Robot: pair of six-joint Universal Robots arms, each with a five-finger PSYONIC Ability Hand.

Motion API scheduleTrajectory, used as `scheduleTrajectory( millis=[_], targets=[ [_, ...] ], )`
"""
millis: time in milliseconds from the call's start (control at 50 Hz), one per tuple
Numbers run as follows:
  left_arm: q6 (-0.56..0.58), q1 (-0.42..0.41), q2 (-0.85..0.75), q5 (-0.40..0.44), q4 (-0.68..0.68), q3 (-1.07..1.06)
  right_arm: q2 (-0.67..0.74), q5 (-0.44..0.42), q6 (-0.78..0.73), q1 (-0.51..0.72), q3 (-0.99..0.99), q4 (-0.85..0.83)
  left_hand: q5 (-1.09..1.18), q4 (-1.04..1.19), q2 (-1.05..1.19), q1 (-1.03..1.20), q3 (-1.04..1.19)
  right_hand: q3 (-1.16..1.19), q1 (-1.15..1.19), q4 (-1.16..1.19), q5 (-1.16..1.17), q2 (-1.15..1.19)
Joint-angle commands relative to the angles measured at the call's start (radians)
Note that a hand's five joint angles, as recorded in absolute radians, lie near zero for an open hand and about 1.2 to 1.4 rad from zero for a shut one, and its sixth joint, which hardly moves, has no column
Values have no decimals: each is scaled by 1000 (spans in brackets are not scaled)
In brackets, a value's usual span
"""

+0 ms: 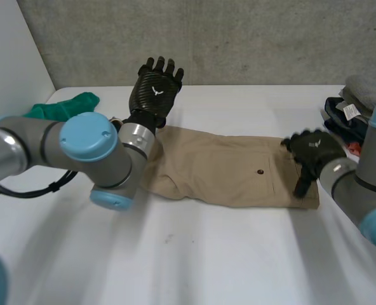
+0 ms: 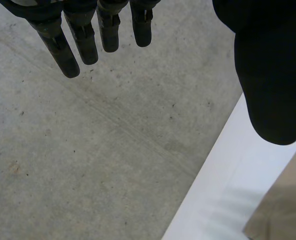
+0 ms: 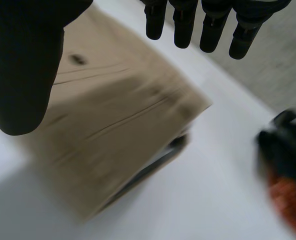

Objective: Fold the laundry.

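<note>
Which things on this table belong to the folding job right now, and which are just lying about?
In the job: tan garment, flat mid-table; right hand, open, at its right end; left hand, open, raised beyond its left end.
Lying about: green cloth at the far left; pile of dark and grey clothes at the right edge.

black left hand [image 1: 155, 88] up high, fingers [image 2: 83, 40] straight, thumb spread wide, gripping nothing. black right hand [image 1: 312, 151] low, palm down, fingers [image 3: 210, 30] straight too. grey left arm [image 1: 29, 143] bent at elbow.
</note>
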Motion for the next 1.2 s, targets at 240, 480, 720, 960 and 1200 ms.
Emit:
scheduleTrajectory(
  millis=[240,480,720,960,1200],
  targets=[
    [-117,10,138,-59,-16,-191,61,74,-210,-103,136,-217,-49,-30,-34,-19,-43,1182,1171,1177,1174,1182],
    [-157,52,285,-65,-15,-310,-91,77,-565,-87,126,-320,-49,-30,-34,-19,-43,1182,1171,1177,1174,1182],
    [-223,53,354,-68,-15,-396,119,-283,-712,392,29,-492,-49,-30,-34,-19,-43,1182,1171,1177,1174,1182],
    [-260,38,371,-100,-1,-300,0,-181,-120,415,-20,-440,-49,-30,-34,-19,-43,-40,-51,-45,-48,-40],
    [-415,-101,228,-41,-128,-110,-174,-175,421,96,36,-221,-25,-6,-10,6,-19,-40,-51,-45,-48,-40]
  ],
)
